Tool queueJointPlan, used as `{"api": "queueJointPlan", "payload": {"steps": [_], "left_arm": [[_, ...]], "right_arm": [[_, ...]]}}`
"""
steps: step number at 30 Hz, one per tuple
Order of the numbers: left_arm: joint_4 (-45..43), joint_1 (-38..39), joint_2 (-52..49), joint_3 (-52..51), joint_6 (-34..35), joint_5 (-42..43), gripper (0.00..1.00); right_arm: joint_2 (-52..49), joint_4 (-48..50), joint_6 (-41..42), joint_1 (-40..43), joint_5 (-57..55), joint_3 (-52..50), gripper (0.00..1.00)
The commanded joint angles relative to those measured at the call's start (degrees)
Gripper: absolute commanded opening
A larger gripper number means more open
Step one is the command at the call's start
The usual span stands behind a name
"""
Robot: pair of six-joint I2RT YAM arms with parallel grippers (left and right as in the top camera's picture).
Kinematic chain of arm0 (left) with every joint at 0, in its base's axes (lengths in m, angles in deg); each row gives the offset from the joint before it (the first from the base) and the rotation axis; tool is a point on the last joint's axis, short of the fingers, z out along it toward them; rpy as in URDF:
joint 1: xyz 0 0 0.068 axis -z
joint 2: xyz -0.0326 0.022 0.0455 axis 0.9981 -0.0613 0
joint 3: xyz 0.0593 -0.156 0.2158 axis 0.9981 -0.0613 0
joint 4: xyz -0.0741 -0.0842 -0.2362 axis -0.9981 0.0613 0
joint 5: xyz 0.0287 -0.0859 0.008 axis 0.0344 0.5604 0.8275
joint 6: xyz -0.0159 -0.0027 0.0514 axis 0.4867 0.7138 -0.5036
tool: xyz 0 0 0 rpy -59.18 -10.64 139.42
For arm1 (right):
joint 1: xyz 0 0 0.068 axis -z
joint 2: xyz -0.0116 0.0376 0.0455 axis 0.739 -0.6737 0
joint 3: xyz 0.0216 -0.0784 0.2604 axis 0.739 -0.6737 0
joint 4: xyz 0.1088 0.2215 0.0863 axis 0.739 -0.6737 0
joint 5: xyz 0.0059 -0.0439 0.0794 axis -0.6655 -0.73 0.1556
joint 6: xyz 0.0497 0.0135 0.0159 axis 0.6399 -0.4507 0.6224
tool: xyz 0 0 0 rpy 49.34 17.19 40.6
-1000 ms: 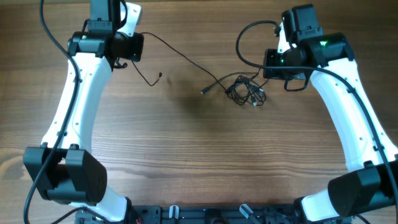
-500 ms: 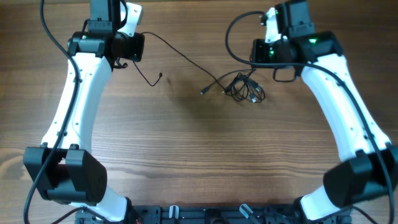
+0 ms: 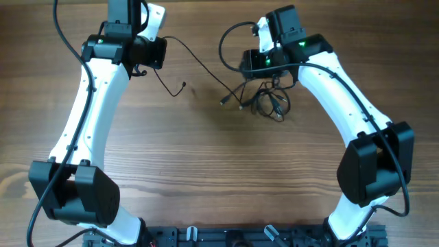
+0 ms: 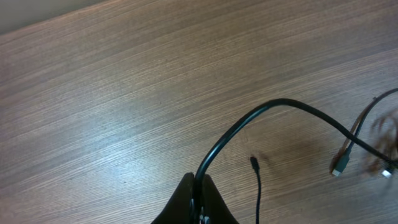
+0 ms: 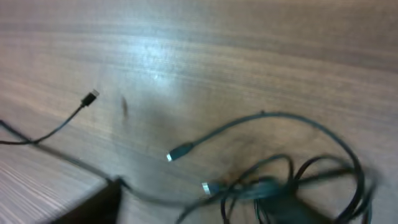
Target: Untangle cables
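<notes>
The cables lie as a small black tangle (image 3: 267, 101) on the wooden table, with silver-tipped plugs sticking out on its left (image 3: 224, 101). One cable (image 3: 199, 63) runs from the tangle up-left to my left gripper (image 3: 152, 53). In the left wrist view that gripper (image 4: 200, 190) is shut on this cable (image 4: 280, 103), and a loose plug end (image 4: 254, 163) hangs beside it. My right gripper (image 3: 260, 68) hovers over the tangle's upper edge. Its view is blurred: the jaws (image 5: 193, 211) stand apart above the tangle (image 5: 292, 180), gripping nothing.
Thicker black arm wires (image 3: 58, 27) loop above the right wrist (image 3: 230, 41) and by the left arm. Both white arms (image 3: 89, 110) reach in from the near corners. A black rail (image 3: 226, 237) runs along the near table edge.
The right arm swung left and inward over the tangle, and its jaws went from shut to open. The tangle shifted slightly left. The left arm moved a little right, still holding its cable.
</notes>
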Motion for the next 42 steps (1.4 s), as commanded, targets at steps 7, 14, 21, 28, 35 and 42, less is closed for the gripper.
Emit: {"api": "queueJointPlan", "payload": {"steps": [7, 14, 21, 28, 35, 42], "left_arm": [[0.2, 0.1, 1.2, -0.2, 0.7, 0.9, 0.04], [0.2, 0.1, 1.2, -0.2, 0.3, 0.9, 0.04], [0.2, 0.1, 1.2, -0.2, 0.3, 0.9, 0.04], [0.2, 0.1, 1.2, -0.2, 0.3, 0.9, 0.04], [0.2, 0.1, 1.2, -0.2, 0.3, 0.7, 0.04], [0.3, 0.1, 1.2, -0.2, -0.2, 0.5, 0.04]], "right_arm": [[0.5, -3.6, 5.6, 1.7, -13.8, 1.1, 0.99], [1.3, -11.0, 7.0, 2.5, -13.7, 1.1, 0.78], [1.4, -17.4, 11.1, 2.1, -13.0, 1.1, 0.54], [1.4, -17.9, 13.4, -0.3, -12.9, 1.1, 0.44], [1.4, -17.6, 12.1, -2.5, -15.2, -0.7, 0.57], [1.4, -15.0, 13.0, -2.8, -15.6, -4.8, 0.64]]}}
